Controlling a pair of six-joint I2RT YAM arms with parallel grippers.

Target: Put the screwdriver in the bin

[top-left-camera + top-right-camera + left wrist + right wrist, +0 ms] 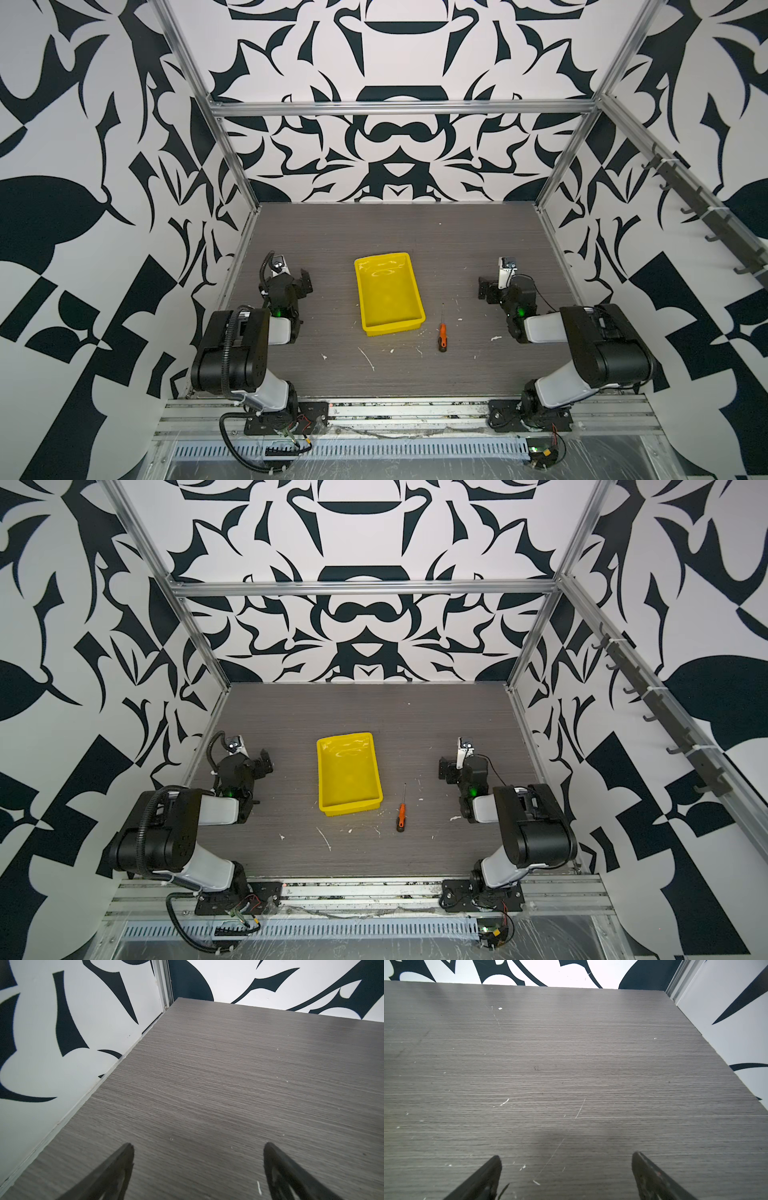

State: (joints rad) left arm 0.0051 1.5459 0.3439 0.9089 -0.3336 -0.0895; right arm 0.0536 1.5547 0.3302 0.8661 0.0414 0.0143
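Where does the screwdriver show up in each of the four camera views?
In a top view: the screwdriver lies on the table, just right of the bin's near corner.
In a top view: the screwdriver in the same spot, right of the bin.
Left wrist: not in it.
Right wrist: not in it.
Shared landmark: the grey wood-grain table shows in all four.

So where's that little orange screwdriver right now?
In both top views the screwdriver lies on the table, just right of the yellow bin, off its near right corner and outside it.
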